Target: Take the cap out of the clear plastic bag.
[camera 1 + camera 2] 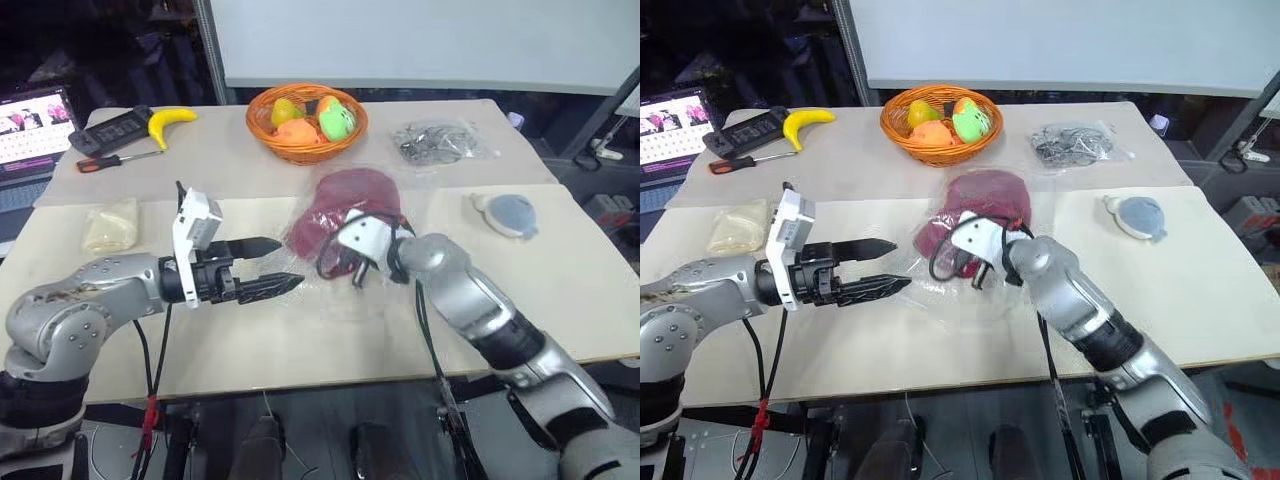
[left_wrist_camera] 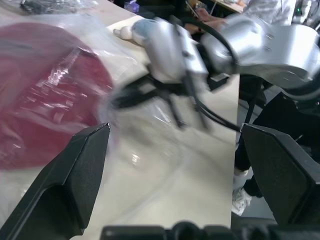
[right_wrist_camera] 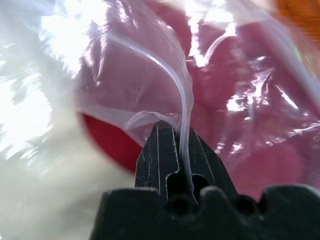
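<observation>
The pale beige tabletop carries everything here. Largest on it is the large crinkly clear plastic bag, lying near the middle, with the dark red fabric cap still wholly inside it. The cap sits toward the far end of the bag, while the empty near part spreads flat toward the robot.

The right gripper is at the near side of the cap. Its two black fingers are pressed together, and a ridge of the clear film runs between them, so it has hold of the bag and not the cap. The left gripper hovers just beside the bag's near left edge, with its fingers spread wide and nothing in them.

Farther back stand an orange woven basket of fruit, a yellow banana, a smaller clear bag of dark grey items and a round bluish-white disc. A pale yellow packet lies to the left.

The risk I see is that the pinch holds only one thin layer of slippery film. A lift could then drag the bag and the cap together, or the film could slide out. If the left gripper closes on the bag wall over the cap instead of the brim, the cap stays trapped.
</observation>
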Action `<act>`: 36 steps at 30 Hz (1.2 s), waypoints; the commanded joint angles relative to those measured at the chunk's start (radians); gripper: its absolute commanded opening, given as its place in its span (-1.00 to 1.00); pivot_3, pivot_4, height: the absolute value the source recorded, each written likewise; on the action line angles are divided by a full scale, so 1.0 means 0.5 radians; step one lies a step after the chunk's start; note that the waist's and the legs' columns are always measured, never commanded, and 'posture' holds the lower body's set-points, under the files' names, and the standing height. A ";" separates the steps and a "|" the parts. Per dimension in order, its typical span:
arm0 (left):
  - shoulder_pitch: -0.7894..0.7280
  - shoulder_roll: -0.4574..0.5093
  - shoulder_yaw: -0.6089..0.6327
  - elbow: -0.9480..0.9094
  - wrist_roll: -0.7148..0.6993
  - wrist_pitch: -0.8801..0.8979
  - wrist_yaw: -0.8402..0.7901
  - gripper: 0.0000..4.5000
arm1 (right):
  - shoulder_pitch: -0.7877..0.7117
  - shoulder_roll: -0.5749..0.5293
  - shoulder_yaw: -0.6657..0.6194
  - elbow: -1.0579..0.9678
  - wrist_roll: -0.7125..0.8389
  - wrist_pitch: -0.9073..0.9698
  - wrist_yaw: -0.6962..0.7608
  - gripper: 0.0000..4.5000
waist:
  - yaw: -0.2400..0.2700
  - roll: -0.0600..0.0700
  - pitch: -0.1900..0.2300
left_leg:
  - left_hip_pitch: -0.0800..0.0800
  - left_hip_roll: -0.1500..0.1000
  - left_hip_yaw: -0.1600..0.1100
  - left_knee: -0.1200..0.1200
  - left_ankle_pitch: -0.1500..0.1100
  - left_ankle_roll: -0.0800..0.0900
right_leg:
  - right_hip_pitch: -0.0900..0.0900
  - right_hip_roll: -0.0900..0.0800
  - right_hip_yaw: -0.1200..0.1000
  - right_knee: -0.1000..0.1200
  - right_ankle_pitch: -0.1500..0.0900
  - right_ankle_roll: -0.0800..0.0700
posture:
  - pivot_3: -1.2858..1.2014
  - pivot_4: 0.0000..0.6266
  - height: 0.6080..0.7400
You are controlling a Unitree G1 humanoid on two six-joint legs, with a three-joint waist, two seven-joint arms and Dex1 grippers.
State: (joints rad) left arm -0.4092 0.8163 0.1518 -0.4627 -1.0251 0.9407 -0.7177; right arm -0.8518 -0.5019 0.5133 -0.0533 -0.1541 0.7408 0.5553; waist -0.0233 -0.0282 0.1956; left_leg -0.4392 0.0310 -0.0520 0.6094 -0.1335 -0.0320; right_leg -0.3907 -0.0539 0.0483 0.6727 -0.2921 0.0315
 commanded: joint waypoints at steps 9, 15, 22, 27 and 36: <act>-0.049 -0.532 -0.113 0.040 -0.044 0.064 0.544 1.00 | -0.082 0.199 -0.235 -0.012 -0.027 -0.064 -0.051 -0.99 | 0.020 -0.001 -0.001 | 0.000 -0.001 -0.001 0.002 0.000 0.000 | 0.001 -0.001 -0.001 0.001 0.000 0.000 | 0.03 -0.52 1.00; -0.084 -0.999 -0.134 0.231 -0.188 0.242 1.048 1.00 | -0.102 0.268 -0.326 -0.061 -0.005 -0.005 -0.057 -0.99 | 0.017 -0.002 -0.001 | 0.000 -0.002 -0.002 0.003 0.000 0.000 | 0.001 -0.001 -0.001 0.004 0.000 0.000 | 0.03 -0.52 1.00; -0.047 -1.372 0.193 0.515 -0.484 0.286 1.772 1.00 | -0.131 0.255 -0.374 -0.047 -0.041 -0.011 -0.066 -0.99 | 0.006 -0.003 -0.002 | 0.000 -0.002 -0.003 0.006 0.000 0.000 | 0.000 -0.001 0.000 0.008 0.000 0.000 | 0.03 -0.52 1.00; -0.001 -1.423 0.337 0.510 -0.643 0.217 2.074 1.00 | -0.159 0.249 -0.413 -0.039 -0.050 -0.015 -0.078 -0.99 | 0.012 -0.003 -0.002 | 0.001 -0.003 -0.002 0.006 0.000 0.000 | 0.000 -0.002 0.000 0.009 0.000 0.000 | 0.03 -0.52 1.00; -0.134 -1.505 0.269 0.740 -0.615 0.137 2.124 1.00 | -0.256 0.300 -0.467 -0.112 0.009 -0.034 -0.054 -0.99 | 0.019 -0.003 -0.002 | 0.001 -0.004 -0.003 0.006 0.000 -0.001 | 0.001 -0.002 0.000 0.008 0.000 0.000 | 0.03 -0.52 1.00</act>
State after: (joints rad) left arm -0.4494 0.0789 0.2972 -0.1145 -1.3356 1.0297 0.3583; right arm -0.9427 -0.3566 0.3104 -0.0545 -0.1614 0.7376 0.5258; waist -0.0140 -0.0296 0.1947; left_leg -0.4389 0.0287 -0.0533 0.6123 -0.1332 -0.0324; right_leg -0.3900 -0.0550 0.0479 0.6765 -0.2920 0.0317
